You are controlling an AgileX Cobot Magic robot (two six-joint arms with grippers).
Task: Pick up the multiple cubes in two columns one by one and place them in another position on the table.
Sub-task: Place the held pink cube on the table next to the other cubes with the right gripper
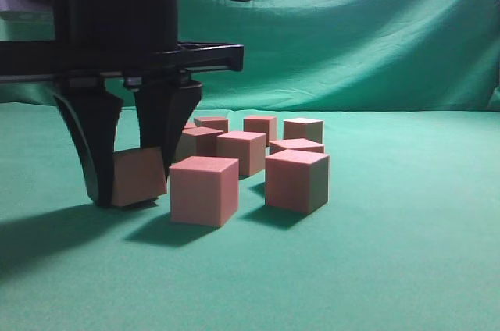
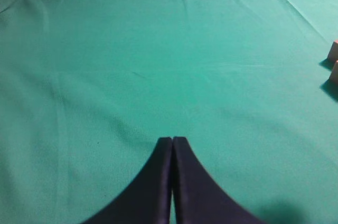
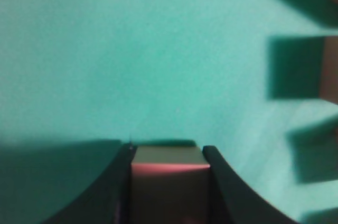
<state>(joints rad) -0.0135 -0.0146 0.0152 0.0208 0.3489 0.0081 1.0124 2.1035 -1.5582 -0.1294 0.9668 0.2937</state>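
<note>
My right gripper (image 1: 131, 187) stands at the left of the exterior view, shut on one reddish-pink cube (image 1: 141, 176), which sits slightly tilted at table level. The right wrist view shows that cube (image 3: 169, 182) clamped between the jaws (image 3: 169, 152). Several more cubes stand in two rows to its right, the nearest two at the front (image 1: 204, 190) (image 1: 297, 180). My left gripper (image 2: 172, 140) is shut and empty over bare green table (image 2: 158, 65), with two cube edges (image 2: 334, 60) at the right border. It does not show in the exterior view.
The green cloth table (image 1: 391, 253) stretches to the right and front of the cubes. A draped green backdrop (image 1: 351, 26) closes the far side. A cube edge (image 3: 329, 68) and dark cube shadows show at the right of the right wrist view.
</note>
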